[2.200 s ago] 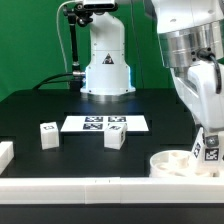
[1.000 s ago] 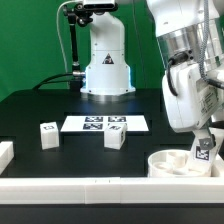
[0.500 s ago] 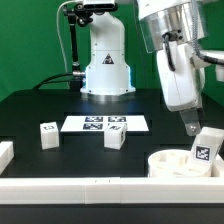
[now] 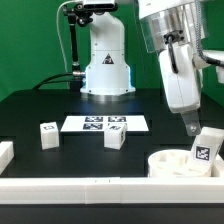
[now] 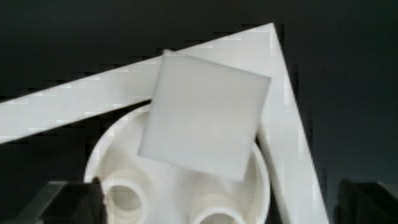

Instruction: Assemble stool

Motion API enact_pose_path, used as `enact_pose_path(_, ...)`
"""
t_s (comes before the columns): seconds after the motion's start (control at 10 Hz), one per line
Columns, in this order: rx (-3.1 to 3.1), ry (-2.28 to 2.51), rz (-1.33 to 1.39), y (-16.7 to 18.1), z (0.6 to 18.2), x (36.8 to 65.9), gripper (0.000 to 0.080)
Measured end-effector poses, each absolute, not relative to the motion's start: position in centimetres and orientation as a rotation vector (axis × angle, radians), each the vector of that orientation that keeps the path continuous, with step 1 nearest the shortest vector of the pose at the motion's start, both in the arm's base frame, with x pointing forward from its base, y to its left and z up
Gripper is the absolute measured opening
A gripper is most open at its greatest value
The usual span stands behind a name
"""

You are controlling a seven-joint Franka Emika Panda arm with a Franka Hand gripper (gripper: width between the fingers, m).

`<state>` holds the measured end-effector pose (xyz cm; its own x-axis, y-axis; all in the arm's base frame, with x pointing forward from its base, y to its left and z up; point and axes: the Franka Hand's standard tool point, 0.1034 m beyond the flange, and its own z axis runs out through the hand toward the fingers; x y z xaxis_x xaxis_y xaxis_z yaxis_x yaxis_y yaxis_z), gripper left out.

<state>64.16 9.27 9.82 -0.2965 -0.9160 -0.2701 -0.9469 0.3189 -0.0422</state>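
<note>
Just below the fingers, slightly toward the exterior view's right, a leg stands tilted in the seat, which lies on the tabletop against the rails. The fingers are spread wide, hold nothing and hang clear of the leg. Two spare legs sit well away from them by the marker board. The leg looks only lodged, not seated, so it could tip out. Fingers closing on that slant might jam it crooked in its socket. A descent slightly off line might knock it over or shove the seat.
</note>
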Motion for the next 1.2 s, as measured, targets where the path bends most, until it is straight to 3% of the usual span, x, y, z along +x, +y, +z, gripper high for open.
enact_pose_path(0.5,-2.131,1.953,0.059,5.0,10.1,62.9,0.0649)
enact_pose_path(1.2,-2.434,1.604,0.006,2.7,9.2,61.5,0.0649)
